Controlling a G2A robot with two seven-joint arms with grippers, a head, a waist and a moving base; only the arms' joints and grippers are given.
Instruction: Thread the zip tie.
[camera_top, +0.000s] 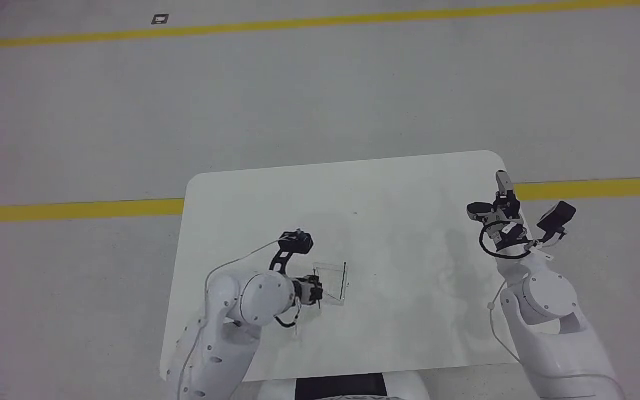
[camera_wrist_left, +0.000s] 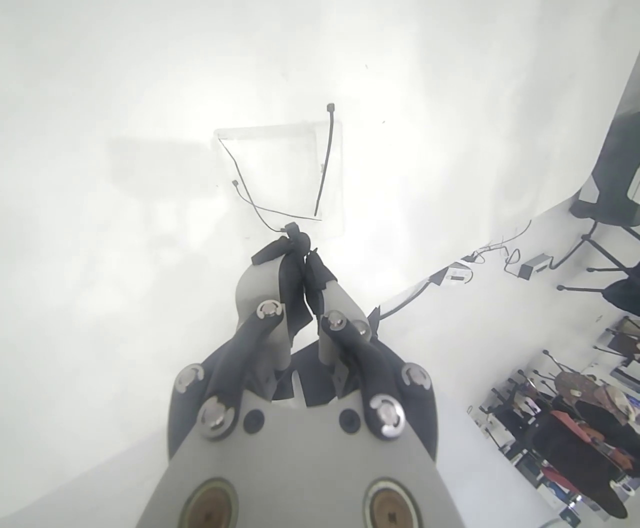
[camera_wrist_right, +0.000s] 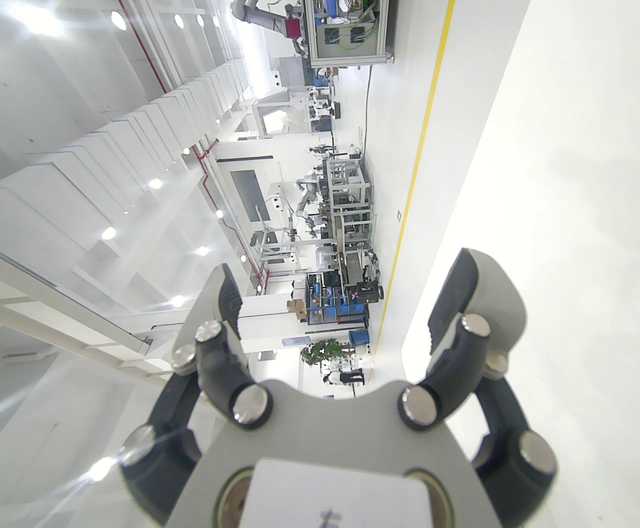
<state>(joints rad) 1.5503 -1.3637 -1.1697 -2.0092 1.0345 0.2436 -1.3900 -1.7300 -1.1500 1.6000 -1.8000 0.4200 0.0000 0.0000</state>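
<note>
While L gripper (camera_wrist_left: 300, 252) pinches the end of a thin zip tie (camera_wrist_left: 287, 229) by the clear tray (camera_wrist_left: 280, 131), near-left on the table (camera_top: 420, 200), R gripper (camera_wrist_right: 345, 280) sits at the right edge, fingers spread wide.

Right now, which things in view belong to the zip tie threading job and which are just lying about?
Job: thin black plastic zip tie, pinched in the shut left end effector; clear square plastic tray beneath it; open right end effector, empty.
Lying about: straight thicker black zip tie untouched on the tray; grey box and cables on the floor.
</note>
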